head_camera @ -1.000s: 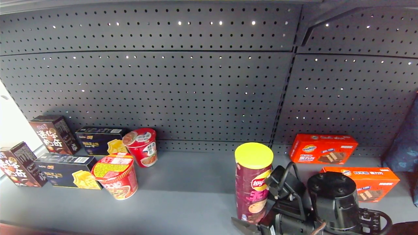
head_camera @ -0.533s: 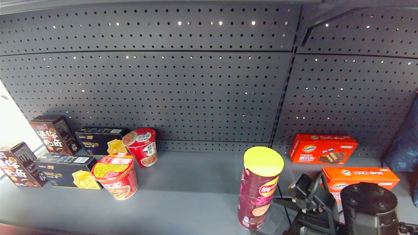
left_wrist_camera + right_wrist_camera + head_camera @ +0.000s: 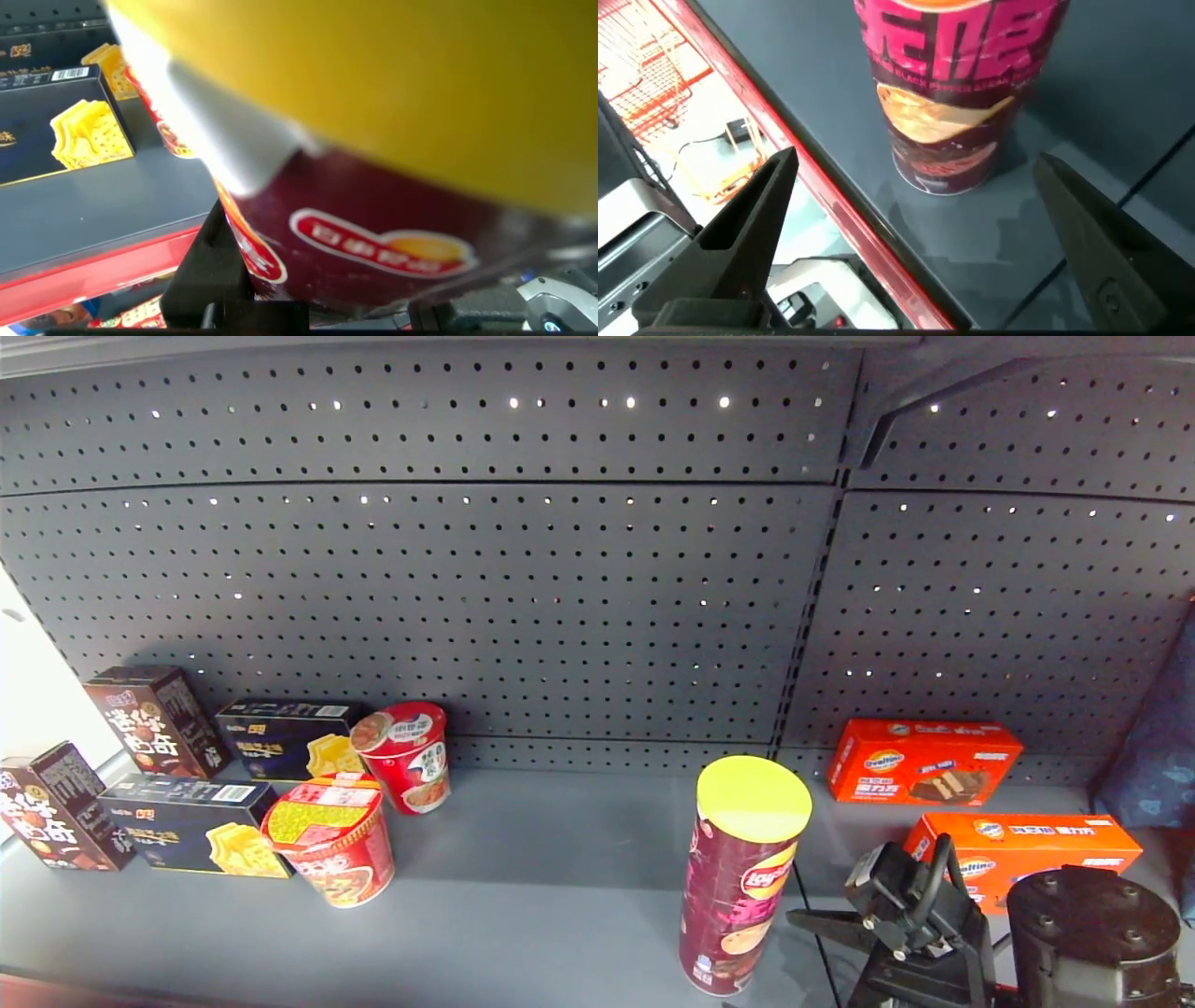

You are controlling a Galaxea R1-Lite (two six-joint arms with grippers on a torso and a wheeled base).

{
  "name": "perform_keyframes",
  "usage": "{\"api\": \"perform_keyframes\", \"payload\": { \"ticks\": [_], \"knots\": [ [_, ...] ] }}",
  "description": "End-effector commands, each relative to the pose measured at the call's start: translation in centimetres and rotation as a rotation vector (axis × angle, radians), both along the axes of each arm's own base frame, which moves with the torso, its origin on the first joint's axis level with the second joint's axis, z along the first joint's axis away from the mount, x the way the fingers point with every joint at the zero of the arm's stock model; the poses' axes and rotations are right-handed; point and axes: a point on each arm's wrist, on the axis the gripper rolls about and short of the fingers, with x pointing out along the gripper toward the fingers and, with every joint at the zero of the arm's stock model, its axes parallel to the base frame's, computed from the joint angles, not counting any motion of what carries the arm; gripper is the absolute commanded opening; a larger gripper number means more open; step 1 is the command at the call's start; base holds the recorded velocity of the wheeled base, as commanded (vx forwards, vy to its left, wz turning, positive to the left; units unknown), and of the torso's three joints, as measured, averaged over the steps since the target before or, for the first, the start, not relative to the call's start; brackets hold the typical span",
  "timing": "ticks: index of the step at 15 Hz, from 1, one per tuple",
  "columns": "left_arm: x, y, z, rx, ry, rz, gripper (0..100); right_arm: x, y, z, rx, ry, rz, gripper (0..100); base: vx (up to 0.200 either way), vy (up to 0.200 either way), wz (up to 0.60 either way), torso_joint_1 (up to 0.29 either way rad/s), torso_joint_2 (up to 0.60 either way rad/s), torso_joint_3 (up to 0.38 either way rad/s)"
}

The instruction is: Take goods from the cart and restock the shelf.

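The right hand [image 3: 917,163] is spread wide, and its two fingers [image 3: 752,219] stand far apart, one on each side of the can [image 3: 742,877]. Neither finger touches the can; in the right wrist view a strip of bare shelf lies between each tip and the can's foot. In the head view this hand is low at the right, just beside the can.

The can stands upright on the shelf [image 3: 560,896], near the front edge and a little right of the middle. Its lid is yellow and its body dark red.

The left hand [image 3: 234,289] pinches a second can [image 3: 392,215] of the same kind. One dark finger lies against its side, and the can is held off the shelf, in front of the red front edge [image 3: 103,271].

The shelf is grey, with a dark pegboard [image 3: 467,616] behind it. Two orange boxes [image 3: 922,762] lie to the right of the can, one behind the other, the nearer one partly behind the right arm. At the left stand two red cups [image 3: 331,840], one nearer and one farther back, the nearer one touching a blue box. Two blue boxes [image 3: 191,826] lie beside the cups, and two brown boxes [image 3: 159,719] stand at the far left.

Below the shelf's edge, the right wrist view shows the orange wire cart [image 3: 654,65] on the floor.
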Motion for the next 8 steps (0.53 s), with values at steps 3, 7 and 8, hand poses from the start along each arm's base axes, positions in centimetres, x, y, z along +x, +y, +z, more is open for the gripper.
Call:
{"api": "perform_keyframes", "payload": {
  "ticks": [3,7,8],
  "knots": [
    [-0.1,0.0,0.0,0.000,-0.007,-0.002,0,-0.1,0.3,-0.4,-0.005,0.017,0.037,100,0.000,0.000,0.00,0.000,0.00,0.000],
    [0.0,0.0,-0.3,0.001,0.001,-0.003,0,-1.1,0.8,-0.2,0.002,0.014,0.089,100,0.000,0.000,0.00,0.000,0.00,0.000],
    [0.0,0.0,-0.3,0.000,-0.001,-0.003,0,-1.2,0.9,-0.2,0.002,0.014,0.096,100,0.000,0.000,0.00,0.000,0.00,0.000]
  ]
}}
